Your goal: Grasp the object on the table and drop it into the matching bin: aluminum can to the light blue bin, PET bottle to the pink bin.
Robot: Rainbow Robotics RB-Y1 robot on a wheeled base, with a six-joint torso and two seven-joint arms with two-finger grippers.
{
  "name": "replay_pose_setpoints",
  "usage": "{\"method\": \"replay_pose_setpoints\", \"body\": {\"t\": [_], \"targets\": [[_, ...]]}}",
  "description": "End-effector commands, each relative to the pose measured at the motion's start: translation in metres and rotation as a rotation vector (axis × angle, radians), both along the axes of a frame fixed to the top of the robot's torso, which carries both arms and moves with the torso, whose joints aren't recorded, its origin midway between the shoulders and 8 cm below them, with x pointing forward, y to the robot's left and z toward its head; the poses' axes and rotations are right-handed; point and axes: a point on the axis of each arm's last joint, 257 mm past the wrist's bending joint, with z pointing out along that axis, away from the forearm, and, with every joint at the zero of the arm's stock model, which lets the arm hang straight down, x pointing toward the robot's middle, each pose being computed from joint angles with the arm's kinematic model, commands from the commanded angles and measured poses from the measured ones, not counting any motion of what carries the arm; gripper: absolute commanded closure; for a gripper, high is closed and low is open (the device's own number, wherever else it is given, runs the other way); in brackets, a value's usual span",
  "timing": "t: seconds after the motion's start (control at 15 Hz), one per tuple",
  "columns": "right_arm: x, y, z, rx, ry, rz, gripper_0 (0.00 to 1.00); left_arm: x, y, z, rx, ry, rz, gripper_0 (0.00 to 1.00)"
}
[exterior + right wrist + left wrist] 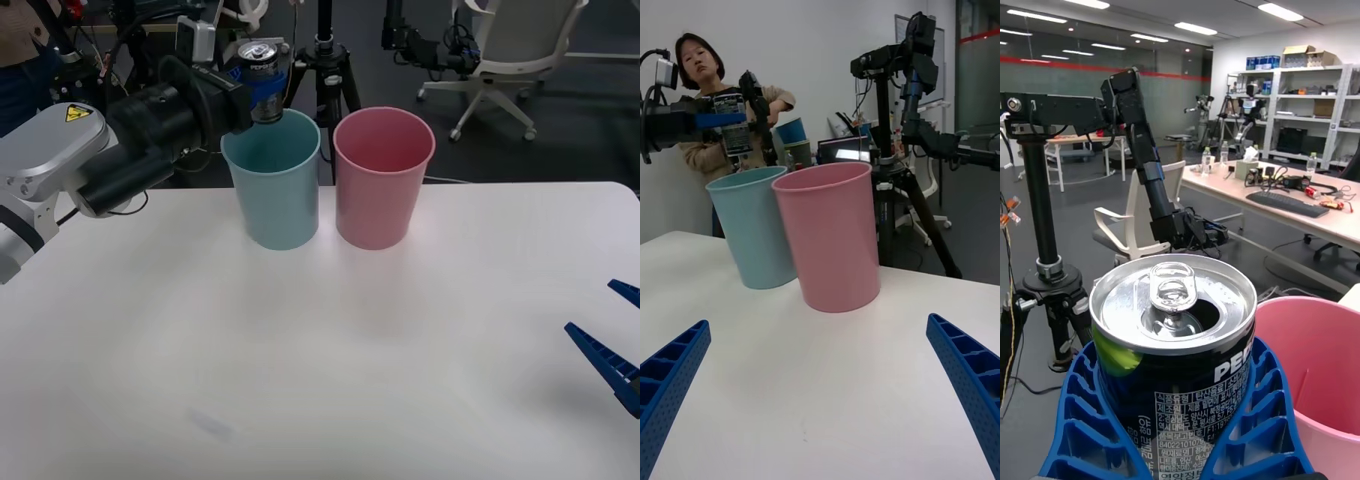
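- The white counter (pixel 330 360) carries both bins, which stand upright near its far edge.
- The blue bin (pixel 272 180) stands on the robot's left side, with the pink bin (pixel 382 178) just beside it on the right; whether their walls touch is hard to tell.
- The left arm reaches in from the left, and the left gripper (pixel 263 92) is above the far rim of the blue bin.
- The right gripper (pixel 612 340) is well above the counter's right side, its blue fingers (pixel 670 375) spread wide with nothing between them, well apart from the bins.
- The can (pixel 261 68) is upright, lid and pull tab up, clamped between the left gripper's ribbed blue fingers (pixel 1075 420), which hold its lower body above the blue bin.
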Motion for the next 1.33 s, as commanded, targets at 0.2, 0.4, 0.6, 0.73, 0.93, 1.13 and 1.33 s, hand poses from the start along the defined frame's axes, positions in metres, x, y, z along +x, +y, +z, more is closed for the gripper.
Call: {"method": "replay_pose_setpoints", "body": {"t": [0.2, 0.4, 0.6, 0.73, 0.93, 1.13, 1.33], "targets": [[0.000, 0.000, 0.000, 0.000, 0.000, 0.000, 0.00, 0.001, -0.001, -0.002, 0.007, -0.005, 0.009, 0.34], [0.000, 0.000, 0.000, 0.000, 0.000, 0.000, 0.00, 0.001, -0.003, -0.002, 0.007, -0.010, 0.007, 0.00], [0.000, 0.000, 0.000, 0.000, 0.000, 0.000, 0.00, 0.000, -0.004, 0.000, -0.002, -0.007, 0.003, 0.00], [0.000, 0.000, 0.000, 0.000, 0.000, 0.000, 0.00, -0.001, -0.005, 0.000, -0.006, -0.004, -0.002, 0.00], [0.000, 0.000, 0.000, 0.000, 0.000, 0.000, 0.00, -0.001, -0.005, 0.000, -0.010, -0.002, -0.002, 0.00], [0.000, 0.000, 0.000, 0.000, 0.000, 0.000, 0.00, -0.002, -0.006, 0.001, -0.009, -0.005, -0.006, 0.00], [0.000, 0.000, 0.000, 0.000, 0.000, 0.000, 0.00, -0.007, 0.004, 0.003, -0.007, 0.002, -0.029, 0.00]]}}
